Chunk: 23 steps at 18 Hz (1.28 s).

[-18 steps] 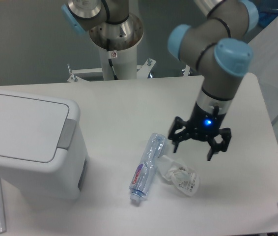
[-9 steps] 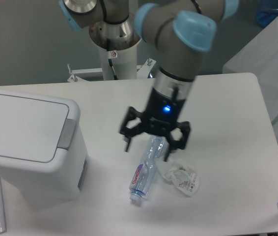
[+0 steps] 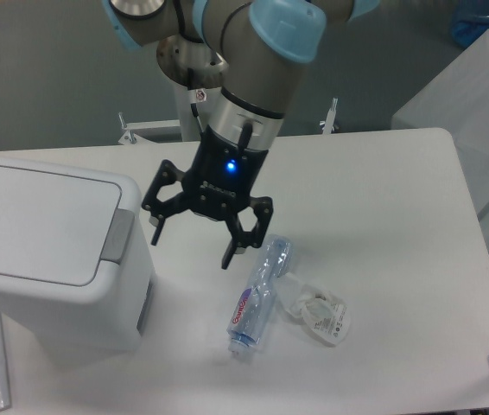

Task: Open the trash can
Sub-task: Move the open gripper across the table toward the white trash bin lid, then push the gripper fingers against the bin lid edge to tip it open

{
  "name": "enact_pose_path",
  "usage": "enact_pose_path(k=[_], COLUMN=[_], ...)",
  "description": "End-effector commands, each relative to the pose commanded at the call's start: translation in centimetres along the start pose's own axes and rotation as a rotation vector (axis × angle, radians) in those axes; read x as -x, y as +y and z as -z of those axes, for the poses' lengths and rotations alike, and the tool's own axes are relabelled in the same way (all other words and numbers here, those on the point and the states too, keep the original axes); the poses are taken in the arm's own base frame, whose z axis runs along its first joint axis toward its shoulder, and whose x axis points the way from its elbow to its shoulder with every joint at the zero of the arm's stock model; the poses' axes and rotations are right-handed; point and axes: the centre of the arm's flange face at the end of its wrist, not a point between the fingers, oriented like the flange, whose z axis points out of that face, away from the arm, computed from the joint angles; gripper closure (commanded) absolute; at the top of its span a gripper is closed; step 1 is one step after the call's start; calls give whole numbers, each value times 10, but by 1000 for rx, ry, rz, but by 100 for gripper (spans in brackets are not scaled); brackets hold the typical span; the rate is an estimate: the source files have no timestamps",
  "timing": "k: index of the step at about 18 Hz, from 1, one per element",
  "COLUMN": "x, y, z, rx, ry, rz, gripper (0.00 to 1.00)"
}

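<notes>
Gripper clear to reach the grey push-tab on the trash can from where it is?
Probably yes. The gripper is open, above the table just right of the trash can, and nothing lies between it and the grey push-tab. The crushed bottle is on its far side.

large white boxy plastic trash can (image 3: 50, 251) sitting at table's (image 3: 383, 216) left side, lid down | black two-finger gripper (image 3: 193, 239) hanging just right of it, above the table | crushed clear plastic bottle (image 3: 257, 294) lying right of and nearer than gripper | crumpled clear plastic wrapper (image 3: 320, 315) lying just right of bottle
</notes>
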Motion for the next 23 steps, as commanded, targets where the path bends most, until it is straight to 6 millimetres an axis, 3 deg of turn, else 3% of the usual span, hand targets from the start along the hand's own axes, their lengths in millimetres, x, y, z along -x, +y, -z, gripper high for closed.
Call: enact_pose_path(k=[6,23], x=[-12,-9], y=[15,19], z=[-20,-31], rx=[34,19], ry=[22,15], rz=[-10,-28], gripper=[0,0])
